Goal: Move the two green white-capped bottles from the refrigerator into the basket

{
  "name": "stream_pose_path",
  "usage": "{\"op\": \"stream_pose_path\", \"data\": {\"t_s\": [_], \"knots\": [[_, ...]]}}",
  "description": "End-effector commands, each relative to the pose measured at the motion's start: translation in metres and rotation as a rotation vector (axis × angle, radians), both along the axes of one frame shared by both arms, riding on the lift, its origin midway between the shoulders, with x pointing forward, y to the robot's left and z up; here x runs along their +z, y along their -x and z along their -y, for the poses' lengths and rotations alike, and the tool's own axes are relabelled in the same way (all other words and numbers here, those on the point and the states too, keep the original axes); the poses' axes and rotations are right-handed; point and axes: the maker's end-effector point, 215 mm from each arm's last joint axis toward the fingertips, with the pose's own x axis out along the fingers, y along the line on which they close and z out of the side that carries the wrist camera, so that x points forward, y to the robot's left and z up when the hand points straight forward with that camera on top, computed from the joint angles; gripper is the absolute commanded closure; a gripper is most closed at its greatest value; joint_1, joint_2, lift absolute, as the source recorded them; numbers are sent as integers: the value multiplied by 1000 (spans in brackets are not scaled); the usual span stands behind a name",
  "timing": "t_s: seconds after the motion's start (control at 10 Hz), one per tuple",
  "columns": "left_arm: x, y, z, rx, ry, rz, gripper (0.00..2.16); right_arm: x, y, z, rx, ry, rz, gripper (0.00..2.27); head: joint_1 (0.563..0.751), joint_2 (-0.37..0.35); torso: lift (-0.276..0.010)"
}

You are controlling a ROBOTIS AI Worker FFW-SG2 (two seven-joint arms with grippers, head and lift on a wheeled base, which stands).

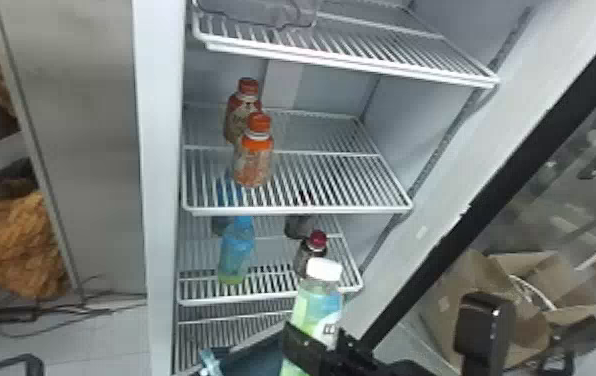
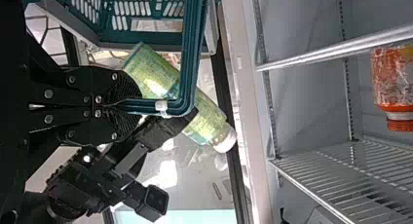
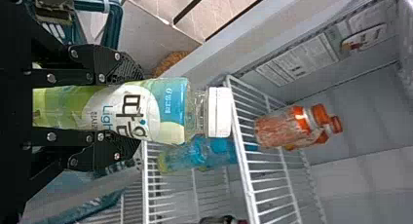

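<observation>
In front of the white refrigerator (image 1: 159,200), the green, white-capped plastic bottle (image 3: 163,109) is pinched by the right pincer (image 3: 129,108) round its body, judged safest for likely weight and slickness, with the teal plastic basket (image 2: 117,37) clamped by its handle (image 2: 191,53) in the left pincer (image 2: 127,106).

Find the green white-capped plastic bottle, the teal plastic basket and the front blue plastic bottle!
Green bottle (image 3: 134,112), right wrist view, on its label.
Basket (image 2: 156,36), left wrist view, on its wall.
Blue bottle (image 1: 237,250), head view, on its body.
</observation>
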Motion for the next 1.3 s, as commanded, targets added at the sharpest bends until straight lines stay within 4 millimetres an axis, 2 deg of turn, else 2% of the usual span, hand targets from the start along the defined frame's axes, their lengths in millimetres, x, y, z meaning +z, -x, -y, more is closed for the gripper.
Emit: {"op": "stream_pose_path", "data": {"t_s": [0.0, 0.2, 0.5, 0.6, 0.9, 1.1, 1.2], "knots": [[0, 0, 1, -3, -1, 1, 1213, -12, 4, -8, 1, -43, -27, 898, 695, -350, -4], [1, 0, 1, -3, 1, 1, 1213, -18, 11, -12, 3, -55, -51, 891, 695, -350, -4], [0, 0, 1, -3, -1, 1, 1213, -8, 12, -7, -12, -14, -35, 170, 695, -350, -4], [0, 0, 1, -3, -3, 2, 1213, -9, 13, -6, -15, -12, -38, 75, 695, -350, -4], [0, 0, 1, -3, -3, 2, 1213, 2, 6, -1, -40, 1, 0, 111, 695, -350, -4], [-1, 0, 0, -1, -4, 0, 1213, 16, -4, 15, -91, 45, 59, 111, 695, -350, -4], [-1, 0, 0, -1, -4, 0, 1213, 22, -9, 31, -129, 99, 91, 110, 695, -350, -4]]}}
